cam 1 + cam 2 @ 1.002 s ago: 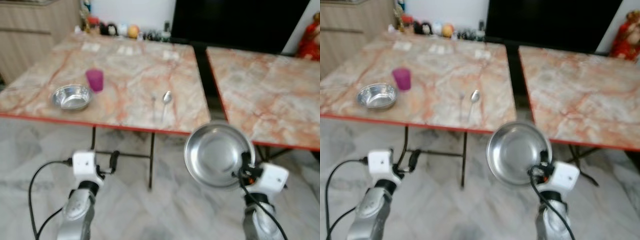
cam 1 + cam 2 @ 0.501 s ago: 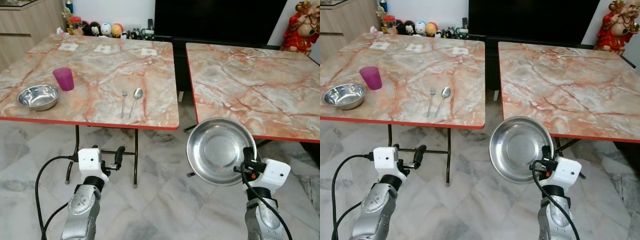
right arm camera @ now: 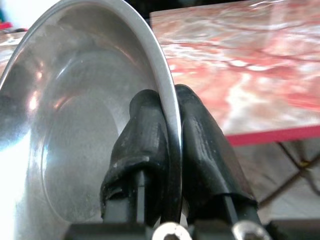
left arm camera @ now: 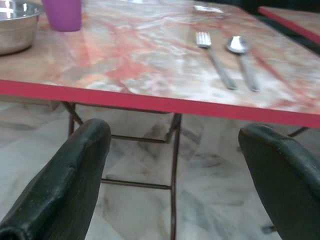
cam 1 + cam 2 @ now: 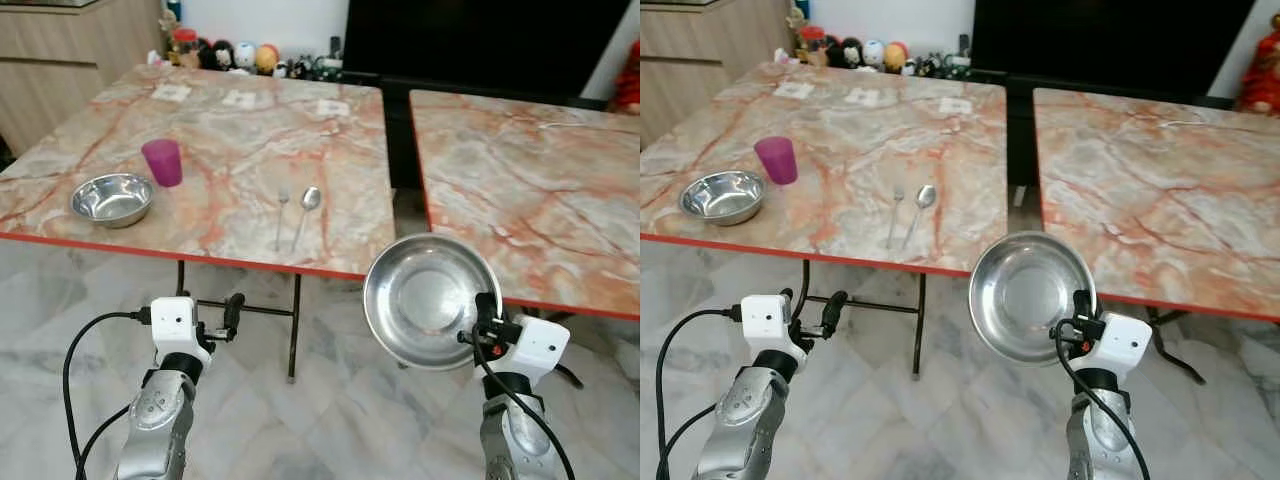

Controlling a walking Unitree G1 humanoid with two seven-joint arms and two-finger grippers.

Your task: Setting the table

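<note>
Steel plate (image 5: 428, 300), rim pinched by right gripper (image 3: 167, 150), carried upright toward tabletop's near edge (image 5: 200, 252); left gripper (image 4: 175, 165) spread, empty.

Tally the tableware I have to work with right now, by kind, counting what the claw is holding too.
Plates: 1, the steel plate pinched at its rim by the right claw
Bowls: 1, the steel bowl on the left table
Cups: 1, the purple cup beside the bowl
Forks: 1, the fork
Spoons: 1, the spoon next to the fork
Total: 5
</note>
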